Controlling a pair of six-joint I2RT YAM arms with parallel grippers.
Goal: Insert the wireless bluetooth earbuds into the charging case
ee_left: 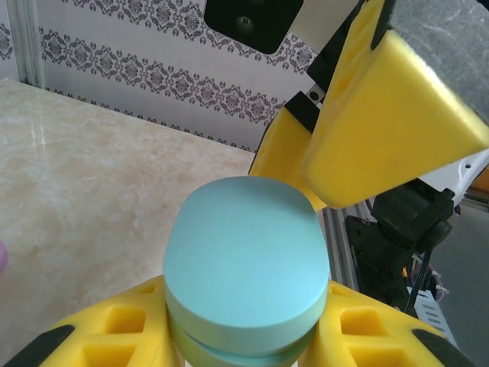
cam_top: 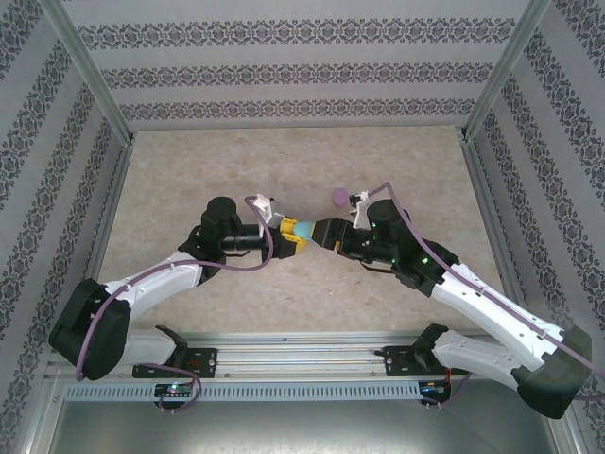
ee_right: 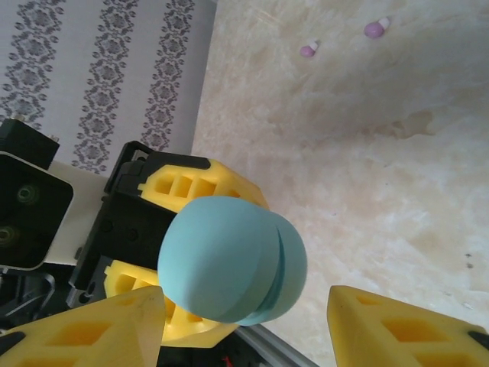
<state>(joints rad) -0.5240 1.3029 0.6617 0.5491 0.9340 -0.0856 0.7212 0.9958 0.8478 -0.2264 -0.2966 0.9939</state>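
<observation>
Nearest to us, the left tool (ee_left: 244, 340) has its yellow fingers clamped on the base end of the blue case (ee_left: 246, 260), holding it clear of the counter (ee_left: 92, 176) with the broad lid facing the right tool. The lid looks to be down, a seam running round the rim, and we cannot tell whether anything lies inside. Facing it, the right tool (ee_right: 252, 336) stands with its fingers apart, one to each side of the case and neither clearly touching it. Just beside the right tool, on the side away from the arm bases, a pink case (cam_top: 340, 197) rests on the counter. Well beyond the right tool's fingertips, the pink-purple earbuds (ee_right: 308, 50) lie loose on the counter, close to each other and outside either case. We judge the main risk to be the handover of force. The case is smooth and rounded and gripped at one end only, so if the right tool closes off-centre or levers at the lid, the case could twist or squirt out of the clamp. The buds are tiny and round, so a dropped case or a sweeping arm could send them rolling. By our count: two tools, one blue case, one pink case, two pink-purple earbuds.
</observation>
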